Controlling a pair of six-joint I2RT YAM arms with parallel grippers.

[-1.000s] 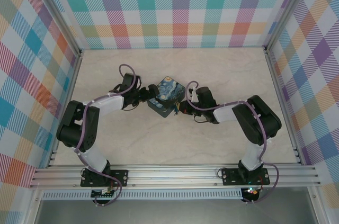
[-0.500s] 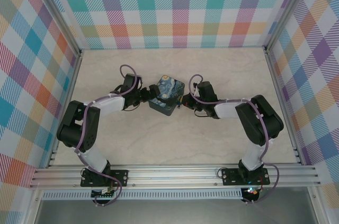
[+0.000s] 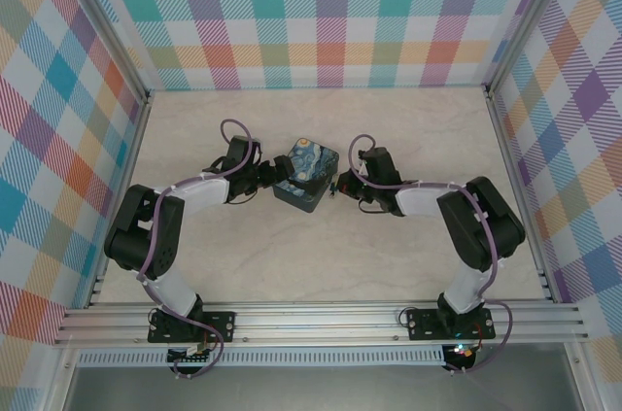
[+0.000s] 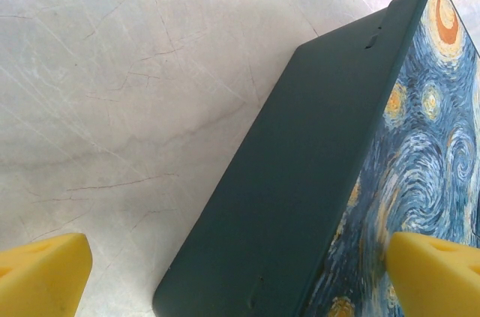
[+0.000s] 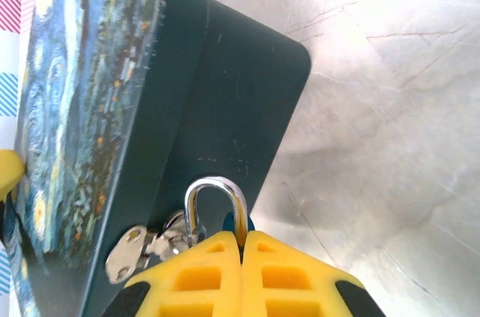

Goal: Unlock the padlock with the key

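Padlock shackle arch away from right claw

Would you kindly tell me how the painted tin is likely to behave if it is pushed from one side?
The tin looks rigid, with hard flat walls, so it should keep its shape. Lying flat and low on the smooth table, it would probably slide rather than tip. The loose clasp may rattle.
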